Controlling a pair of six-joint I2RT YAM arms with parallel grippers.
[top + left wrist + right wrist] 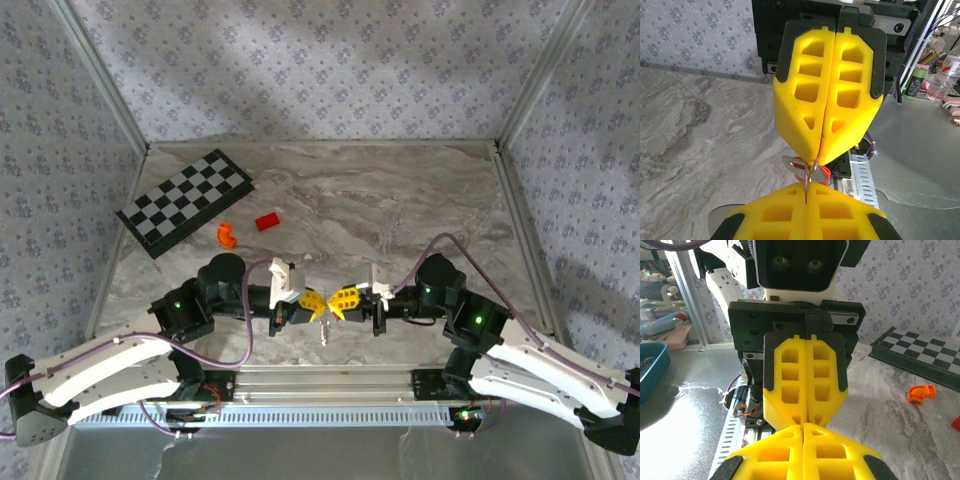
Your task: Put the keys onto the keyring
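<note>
Left gripper (313, 302), right gripper (345, 302) meet tip to tip over table's (400, 200) near edge, both pinched shut on thin keyring (806, 181). Keys (323, 335) dangle beneath. Likely light, stiff, slippery; grip key's flat head.

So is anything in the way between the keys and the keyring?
Nothing visible. The left end effector and right end effector meet tip to tip, with the keys and the keyring together there. The chessboard, orange piece and red block lie far off.

Top camera: high behind the near edge, looking down over the whole table (400, 200). Wrist cameras: close, facing each other, sharing where left gripper (322, 306) meets right gripper (337, 305).
</note>
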